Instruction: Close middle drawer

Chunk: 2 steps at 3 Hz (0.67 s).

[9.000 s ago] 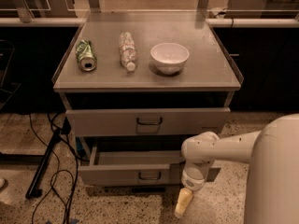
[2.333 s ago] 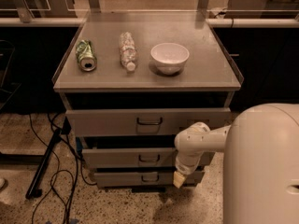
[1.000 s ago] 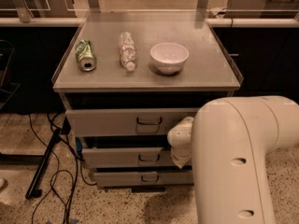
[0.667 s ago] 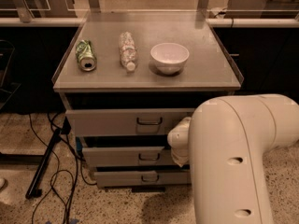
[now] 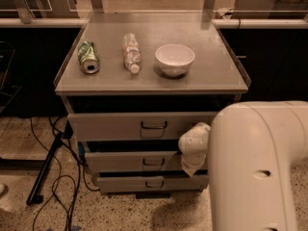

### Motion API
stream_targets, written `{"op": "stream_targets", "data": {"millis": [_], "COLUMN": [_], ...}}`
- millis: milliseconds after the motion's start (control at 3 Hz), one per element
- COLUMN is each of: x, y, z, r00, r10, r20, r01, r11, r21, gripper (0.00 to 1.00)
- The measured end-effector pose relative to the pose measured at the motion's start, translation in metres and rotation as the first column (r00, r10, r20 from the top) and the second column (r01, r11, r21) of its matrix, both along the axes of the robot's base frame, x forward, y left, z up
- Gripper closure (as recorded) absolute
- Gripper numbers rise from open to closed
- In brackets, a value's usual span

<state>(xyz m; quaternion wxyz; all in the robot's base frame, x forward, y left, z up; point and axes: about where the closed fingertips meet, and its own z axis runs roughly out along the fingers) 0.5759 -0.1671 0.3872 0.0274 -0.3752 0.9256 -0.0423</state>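
The middle drawer (image 5: 139, 160) is the second of three grey fronts in the cabinet, with a small dark loop handle (image 5: 153, 162) at its centre. Its front stands nearly in line with the lowest drawer (image 5: 144, 183), and a dark gap shows above it. My gripper (image 5: 192, 166) is at the right end of the middle drawer's front, below the white wrist (image 5: 194, 139). My bulky white arm (image 5: 260, 167) fills the lower right and hides the cabinet's right side.
The top drawer (image 5: 134, 125) sticks out slightly. On the cabinet top (image 5: 110, 81) lie a green can (image 5: 88, 57) and a plastic bottle (image 5: 131, 51), and a white bowl (image 5: 174, 59) stands there. Cables and a black bar (image 5: 45, 170) lie on the floor at left.
The middle drawer, pulled far out nine seconds ago, now sits pushed in near the other fronts. My arm has moved toward the cabinet and slightly down, filling more of the view.
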Motion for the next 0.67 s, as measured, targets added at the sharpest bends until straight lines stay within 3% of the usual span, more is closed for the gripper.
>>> {"op": "stream_targets", "data": {"millis": [333,667], "x": [-0.054,-0.0543], "y": [-0.0373,-0.038], "z": [0.0141,0.0138], "r00": [0.9969,0.9969], "r10": [-0.025,-0.024], "r20": [-0.075,-0.075], "r01": [0.027,0.027], "r11": [0.999,0.999], "r21": [0.032,0.032], "gripper": [0.98,0.76]}}
